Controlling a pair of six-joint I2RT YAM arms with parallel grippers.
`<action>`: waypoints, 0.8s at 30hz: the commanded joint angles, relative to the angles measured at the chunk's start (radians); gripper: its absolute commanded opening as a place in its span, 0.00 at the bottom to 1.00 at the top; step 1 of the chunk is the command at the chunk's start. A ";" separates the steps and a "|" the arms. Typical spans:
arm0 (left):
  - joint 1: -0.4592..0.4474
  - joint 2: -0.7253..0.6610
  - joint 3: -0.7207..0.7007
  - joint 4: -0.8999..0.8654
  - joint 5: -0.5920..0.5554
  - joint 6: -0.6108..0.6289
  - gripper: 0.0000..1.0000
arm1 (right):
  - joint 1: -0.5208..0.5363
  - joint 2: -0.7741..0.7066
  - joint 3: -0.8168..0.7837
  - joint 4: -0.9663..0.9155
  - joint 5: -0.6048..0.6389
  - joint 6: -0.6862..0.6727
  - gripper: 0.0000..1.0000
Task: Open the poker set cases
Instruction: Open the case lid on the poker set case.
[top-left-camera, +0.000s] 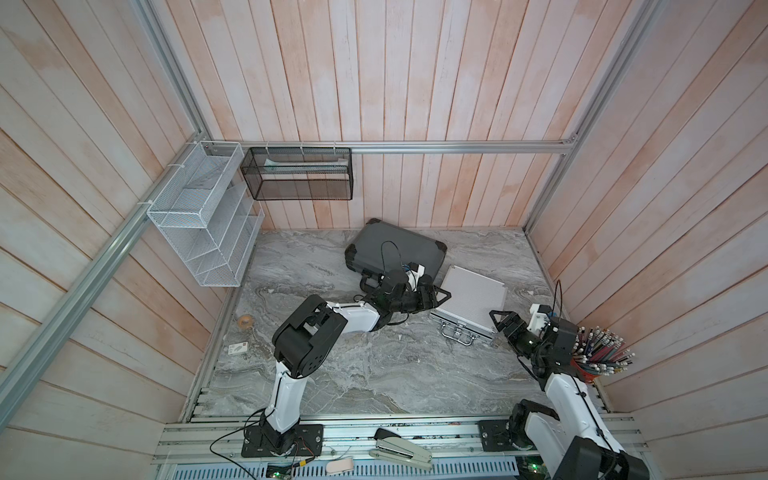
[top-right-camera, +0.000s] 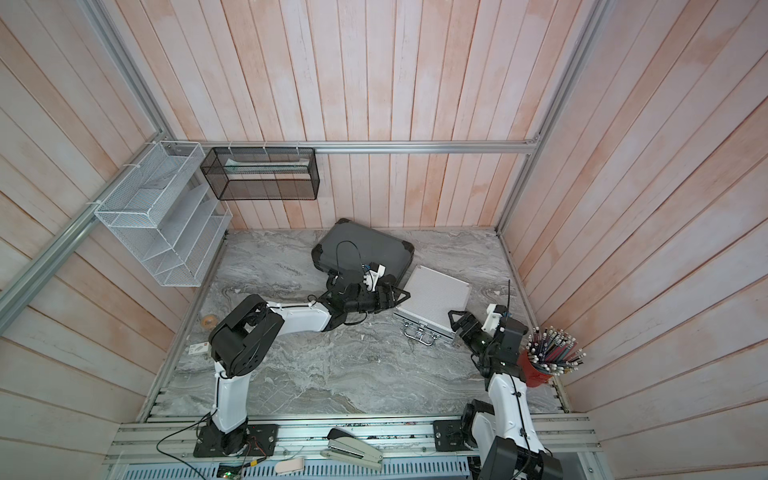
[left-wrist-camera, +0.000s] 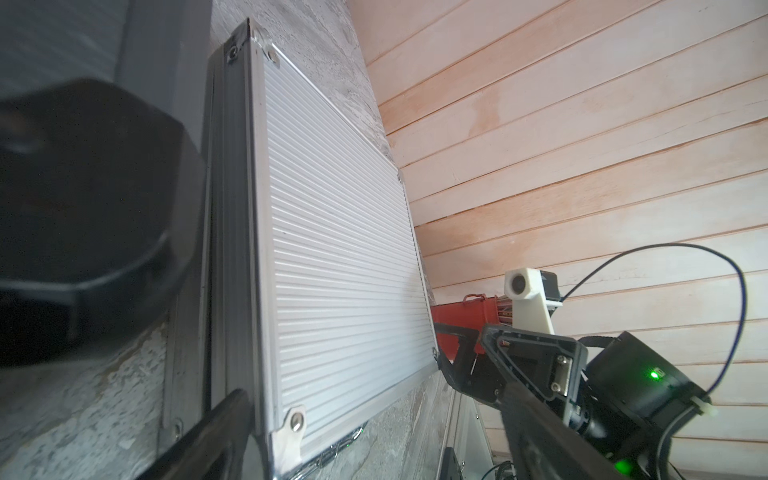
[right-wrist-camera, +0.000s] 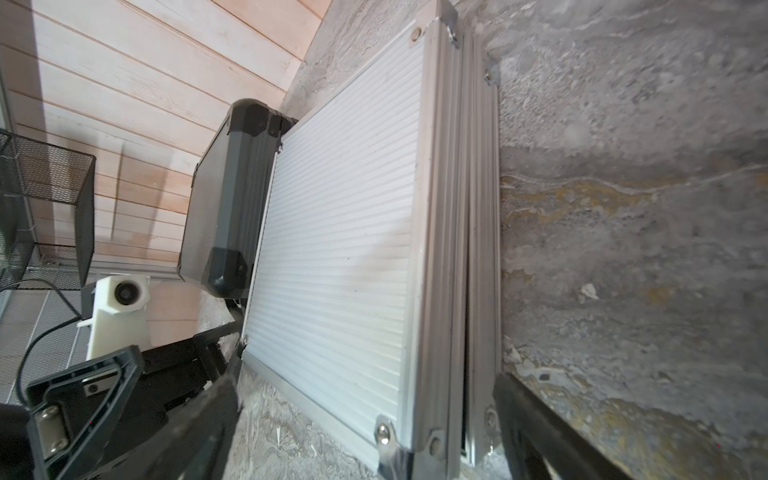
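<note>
Loosely, right gripper (top-left-camera: 497, 319) straddles silver case (top-left-camera: 473, 299) edge

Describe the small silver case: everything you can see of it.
The silver case is a square, briefcase-style box of ribbed, aluminium-looking panels with riveted metal corners. A metal handle sits on its near edge. It lies flat on the marble table, lid down, with a thin dark gap along the side seam. Its far corner is close beside the dark grey case. The open left tool and right tool flank it; contact unclear.
</note>
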 joint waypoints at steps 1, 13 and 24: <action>0.001 -0.017 -0.013 0.044 0.021 -0.001 0.96 | -0.005 0.009 -0.001 -0.017 0.010 -0.041 0.97; 0.003 0.004 -0.006 0.102 0.031 -0.048 0.96 | -0.007 0.060 -0.025 0.040 -0.077 -0.054 0.97; 0.003 0.004 -0.003 0.123 0.034 -0.065 0.96 | -0.006 0.081 -0.030 0.095 -0.151 -0.010 0.98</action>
